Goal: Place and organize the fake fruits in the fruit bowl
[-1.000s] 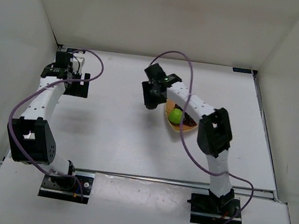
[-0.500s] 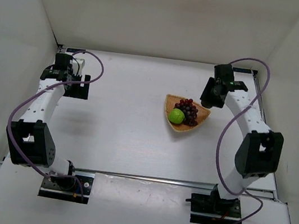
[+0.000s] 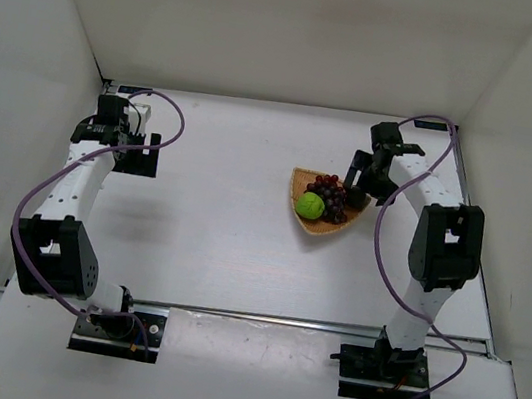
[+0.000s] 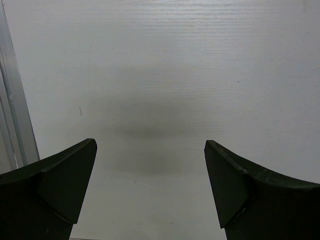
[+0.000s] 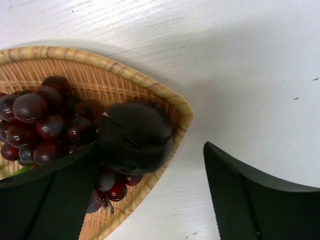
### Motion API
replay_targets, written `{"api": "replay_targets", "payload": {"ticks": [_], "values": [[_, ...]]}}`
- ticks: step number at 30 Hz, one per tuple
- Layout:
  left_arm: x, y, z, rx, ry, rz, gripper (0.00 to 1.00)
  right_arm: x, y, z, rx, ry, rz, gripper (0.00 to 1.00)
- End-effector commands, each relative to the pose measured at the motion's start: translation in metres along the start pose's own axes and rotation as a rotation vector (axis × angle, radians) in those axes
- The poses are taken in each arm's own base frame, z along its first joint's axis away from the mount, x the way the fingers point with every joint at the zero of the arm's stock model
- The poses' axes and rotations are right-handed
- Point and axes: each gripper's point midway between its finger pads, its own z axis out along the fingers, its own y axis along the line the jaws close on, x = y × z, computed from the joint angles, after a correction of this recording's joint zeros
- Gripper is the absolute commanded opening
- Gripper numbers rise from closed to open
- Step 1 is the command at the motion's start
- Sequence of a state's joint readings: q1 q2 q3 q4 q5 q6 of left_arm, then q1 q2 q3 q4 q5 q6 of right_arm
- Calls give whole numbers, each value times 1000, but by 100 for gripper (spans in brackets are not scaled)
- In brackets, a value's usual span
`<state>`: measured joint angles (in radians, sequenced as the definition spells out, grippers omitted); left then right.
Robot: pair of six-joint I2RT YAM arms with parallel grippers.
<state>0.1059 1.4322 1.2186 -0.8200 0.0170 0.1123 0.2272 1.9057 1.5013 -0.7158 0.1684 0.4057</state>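
clerk: entry one, the fruit bowl (image 3: 319,225)?
me: woven, rounded triangle, flat on the surface (image 3: 213,212), right of centre. one corner points toward my near edge, one to the far left, one to the right.
clerk: contents?
me: three pieces, all inside.
- grape bunch (image 3: 330,195): lying down in the middle of the bowl. its long axis runs roughly from the far rim toward the near corner.
- lime-green fruit (image 3: 311,206): round, no long axis to list. it touches the bunch on its left.
- dark round fruit (image 5: 135,137): in the right corner, resting against the grapes and close to the rim.
clerk: your right claw?
me: right claw (image 5: 151,150): released, jaws apart, hanging over that right corner, nothing grasped. one finger (image 5: 55,195) is just beside the dark round fruit; whether it touches, i cannot tell. the other finger stands well clear of it, over bare surface outside the rim.
clerk: left claw?
me: left claw (image 4: 150,145): released, jaws wide, pointing down at bare surface on the far left, well apart from the fruit bowl.
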Motion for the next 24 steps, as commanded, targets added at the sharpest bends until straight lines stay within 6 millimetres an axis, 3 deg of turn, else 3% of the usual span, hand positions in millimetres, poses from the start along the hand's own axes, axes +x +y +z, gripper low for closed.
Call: {"api": "replay_targets", "payload": {"ticks": [1,5,7,8,12,13,15,16,19,21,22,24], "values": [[-3,-2,-16,16,-40,-2,100,-10,4,-27,-40,-47,-15,91],[-3,-2,-16,16,-40,-2,100,-17,3,-64,-69,-119,-17,95],[-6,-2,-17,15,-49,-1,100,-18,-11,-80,-31,-150,-2,97],[-7,-2,-17,15,-49,-1,100,-23,-14,-100,-39,-202,5,98],[-7,2,-20,-6,-58,-2,100,-18,-56,-132,-5,-283,116,100],[-7,2,-20,-6,-58,-2,100,-20,-74,-135,15,-303,171,100],[-4,6,-22,-20,-56,-9,100,-4,-108,-138,55,-316,269,100],[-4,8,-22,-31,-55,-10,100,2,-119,-146,62,-341,295,100],[2,15,-24,-67,-51,-42,100,34,-147,-142,82,-332,383,100],[7,23,-25,-91,-47,-69,100,50,-155,-147,104,-359,406,100],[11,27,-27,-98,-46,-80,100,63,-155,-138,106,-342,419,100],[14,30,-29,-106,-49,-101,100,70,-155,-140,99,-355,443,100]]}}
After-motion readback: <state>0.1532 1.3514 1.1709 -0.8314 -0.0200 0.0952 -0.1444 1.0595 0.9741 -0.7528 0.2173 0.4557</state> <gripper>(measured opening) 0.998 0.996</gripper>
